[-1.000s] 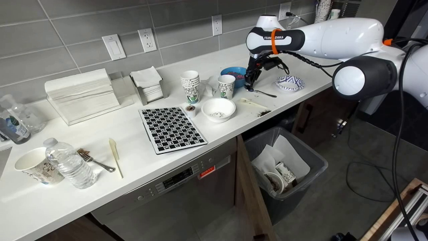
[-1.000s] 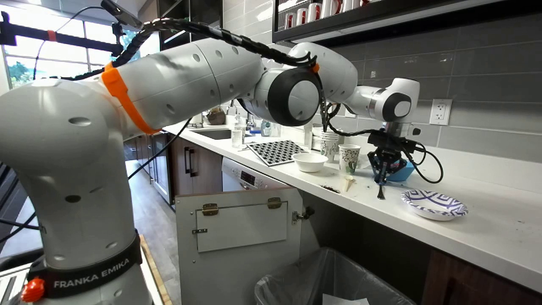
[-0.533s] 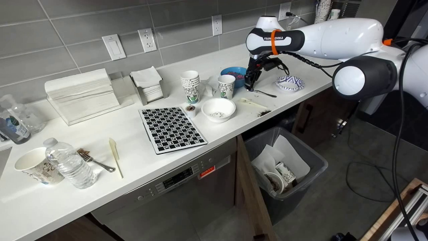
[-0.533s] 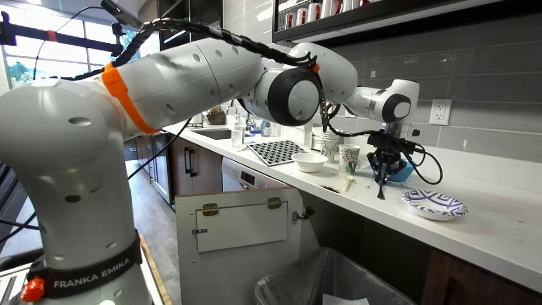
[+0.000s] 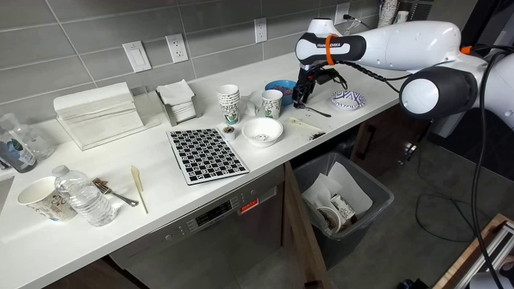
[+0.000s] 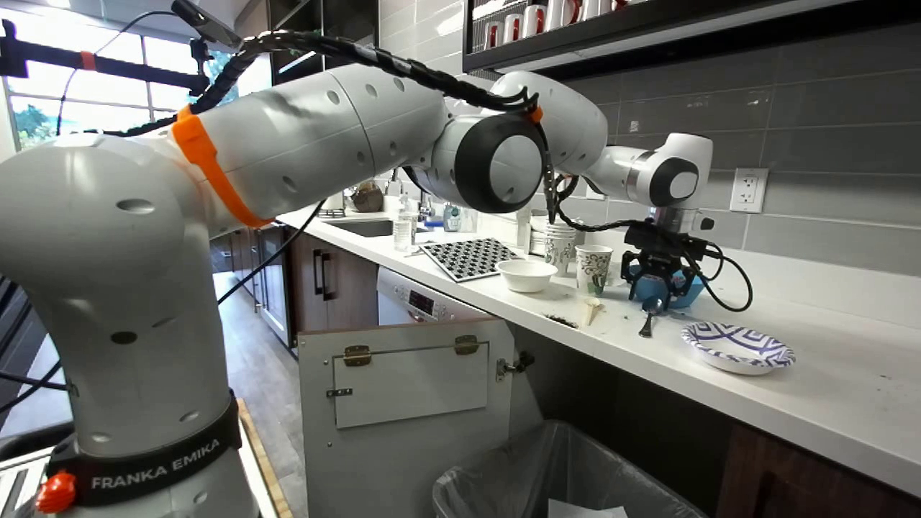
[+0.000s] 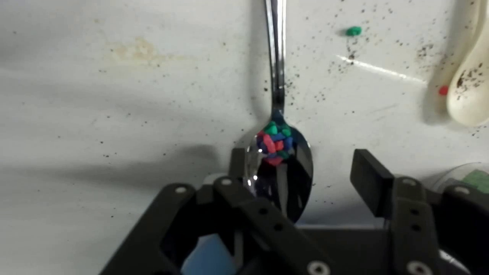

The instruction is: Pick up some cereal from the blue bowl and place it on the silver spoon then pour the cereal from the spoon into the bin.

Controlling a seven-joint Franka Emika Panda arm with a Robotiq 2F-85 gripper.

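Well left of the spoon (image 7: 278,103) in an exterior view, a large cup (image 5: 47,201) and a bottle (image 5: 86,196) stand on the counter (image 5: 156,168). Nearer the spoon, on the same side, lies a checkered board (image 5: 207,155), followed by a stack of cups (image 5: 229,105) and the white bowl (image 5: 253,127). A cup (image 5: 272,104) stands near the spoon, to its left. The blue bowl (image 5: 288,100), with cereal (image 5: 284,90) in it, sits behind the spoon and a little left. A pale spoon (image 7: 471,91) lies in front of the spoon. The gripper (image 7: 301,166) is at the spoon's left end, its fingers spread, one on each side of the spoon's head. In the wrist view that head is just beside one finger and apart from the other; whether it touches the nearer finger I cannot tell. The spoon lies on the counter, hollow up, a small heap of red, blue and green cereal where its head meets the neck. Lower than the spoon and in front of it is the bin (image 5: 349,242), with white paper (image 5: 354,188) inside. Right of the spoon is a patterned plate (image 5: 348,99).
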